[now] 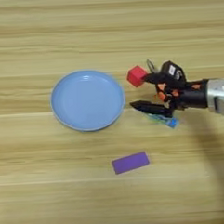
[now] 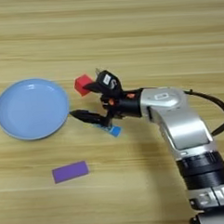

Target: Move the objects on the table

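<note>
My right gripper (image 1: 139, 91) is open, its two black fingers spread wide and pointing left toward the round light-blue plate (image 1: 66, 95). The upper finger lies right beside the small red cube (image 1: 136, 76); I cannot tell if it touches. The lower finger reaches almost to the plate's right rim. Nothing is between the fingers. A blue tube (image 1: 167, 122) lies on the table under and just behind the lower finger, partly covered. The orange-handled pliers (image 1: 151, 65) are mostly hidden by the gripper; only their grey tip and bits of the handles show. A flat purple block (image 1: 130, 162) lies alone nearer the front.
The silver forearm (image 2: 172, 113) comes in from the lower right and bends across the wooden table (image 1: 53, 191), with a black cable (image 2: 216, 108) looping to its right.
</note>
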{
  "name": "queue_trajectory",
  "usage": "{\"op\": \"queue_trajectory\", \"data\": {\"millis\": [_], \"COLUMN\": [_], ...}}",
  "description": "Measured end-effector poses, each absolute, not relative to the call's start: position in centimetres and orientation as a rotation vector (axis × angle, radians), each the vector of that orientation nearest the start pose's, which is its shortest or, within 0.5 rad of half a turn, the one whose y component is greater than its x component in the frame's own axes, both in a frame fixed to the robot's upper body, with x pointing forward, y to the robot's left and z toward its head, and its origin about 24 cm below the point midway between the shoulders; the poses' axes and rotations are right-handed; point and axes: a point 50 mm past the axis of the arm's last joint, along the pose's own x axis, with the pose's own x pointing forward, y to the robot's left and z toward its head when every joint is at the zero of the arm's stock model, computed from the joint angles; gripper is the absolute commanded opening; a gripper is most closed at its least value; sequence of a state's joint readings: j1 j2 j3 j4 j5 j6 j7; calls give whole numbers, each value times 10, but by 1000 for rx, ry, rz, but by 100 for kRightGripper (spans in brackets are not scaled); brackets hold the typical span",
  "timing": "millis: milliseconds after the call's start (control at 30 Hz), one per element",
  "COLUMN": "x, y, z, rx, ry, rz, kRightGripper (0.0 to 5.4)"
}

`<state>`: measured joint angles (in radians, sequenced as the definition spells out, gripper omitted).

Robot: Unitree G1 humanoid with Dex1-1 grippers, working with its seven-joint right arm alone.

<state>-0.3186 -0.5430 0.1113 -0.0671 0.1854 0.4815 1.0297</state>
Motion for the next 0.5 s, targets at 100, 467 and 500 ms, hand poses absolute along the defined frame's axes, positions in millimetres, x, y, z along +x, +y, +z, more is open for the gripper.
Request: {"op": "queue_trajectory", "data": {"millis": [100,467,500], "x": [281,299,300], "y": [-156,-127,-124], "z": [99,87,86], "rx": [-305,-302,-299], "ry": [335,341,341], "rz": [1096,1069,1069], "kRightGripper": [530,537,537]}}
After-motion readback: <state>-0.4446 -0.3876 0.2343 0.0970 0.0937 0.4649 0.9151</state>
